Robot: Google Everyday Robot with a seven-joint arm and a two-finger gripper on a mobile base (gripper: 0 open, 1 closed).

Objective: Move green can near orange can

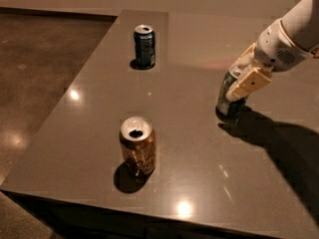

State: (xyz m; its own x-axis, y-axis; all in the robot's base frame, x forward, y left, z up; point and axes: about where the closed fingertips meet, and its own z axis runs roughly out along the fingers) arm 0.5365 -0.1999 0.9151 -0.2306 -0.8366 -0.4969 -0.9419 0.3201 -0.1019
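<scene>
The green can (226,97) stands at the right of the dark table (199,153), leaning slightly. My gripper (235,85) comes in from the upper right and is closing around the can's upper half. One cream finger (249,82) lies across its front and the other is behind it, so the can's top is partly hidden. The orange can (138,146) stands upright near the table's front edge, well to the left of and nearer than the green can. Its top is open.
A dark blue can (144,46) stands upright at the back left of the table. The table's left edge drops to a brown polished floor (35,73). My arm casts a wide shadow over the table's right side (284,143).
</scene>
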